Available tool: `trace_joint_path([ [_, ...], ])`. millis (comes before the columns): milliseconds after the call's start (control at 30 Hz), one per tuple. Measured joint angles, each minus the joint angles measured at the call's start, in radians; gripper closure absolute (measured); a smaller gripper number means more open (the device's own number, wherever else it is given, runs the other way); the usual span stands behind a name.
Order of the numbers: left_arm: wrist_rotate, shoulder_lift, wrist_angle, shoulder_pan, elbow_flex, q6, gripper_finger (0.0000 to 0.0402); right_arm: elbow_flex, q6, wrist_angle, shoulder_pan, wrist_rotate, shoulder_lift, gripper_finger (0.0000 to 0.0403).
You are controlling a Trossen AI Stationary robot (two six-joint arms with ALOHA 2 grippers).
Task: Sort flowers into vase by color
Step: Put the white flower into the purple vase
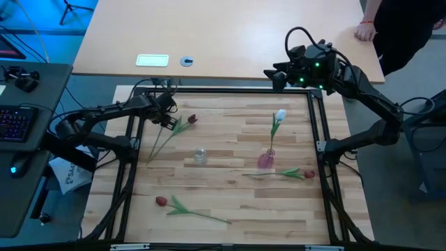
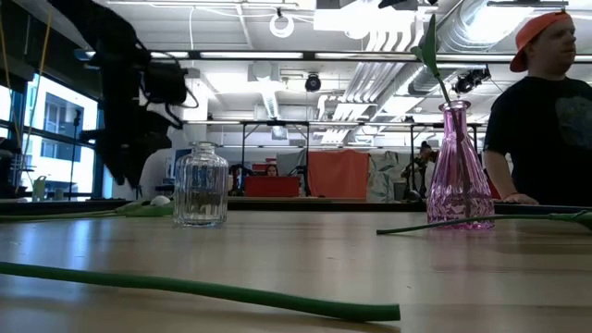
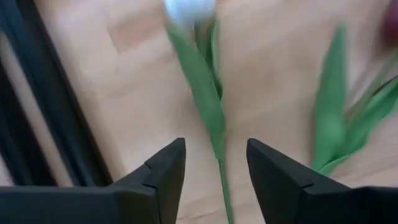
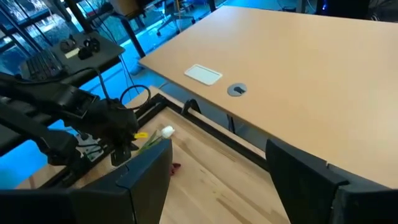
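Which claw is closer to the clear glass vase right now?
Left. The left claw sits up and left of the clear glass vase; the right claw is farther, at the table's far edge.

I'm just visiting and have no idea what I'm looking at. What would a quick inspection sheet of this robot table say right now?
Surface: wooden table, dark frame.
Job's things: pink vase holds one white tulip; clear jar empty; red tulips lie loose on the wood.
Clutter: nothing seen.
Grippers: left gripper open astride a white tulip's stem; right gripper open at the far edge, empty.
Cables: loop on the right arm.
Surroundings: desk, keyboard, person watching.
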Motion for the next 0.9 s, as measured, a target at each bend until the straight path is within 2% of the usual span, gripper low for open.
trace_joint_path([
  [133, 0.052, 0.000, 0.105, 0.033, -0.089, -0.042, 0.0227, 0.000, -0.003, -0.008, 0.000, 0.001, 0.000, 0.0148],
  [267, 0.083, 0.000, 0.186, 0.052, -0.127, -0.072, 0.0224, 0.000, -0.015, -0.007, 0.000, 0.044, 0.000, 0.0148],
  [533, 0.047, 0.031, 0.219, 0.091, -0.139, -0.047, 0.0228, 0.000, -0.012, -0.007, 0.000, 0.054, 0.000, 0.0148],
  [700, 0.082, 0.116, 0.244, 0.110, -0.134, -0.001, 0.0260, 0.000, -0.008, -0.007, 0.000, 0.054, 0.000, 0.0148],
  [900, 0.096, 0.147, 0.261, 0.095, -0.131, 0.038, 0.0333, 0.000, -0.008, -0.007, 0.000, 0.054, 0.000, 0.0148],
])
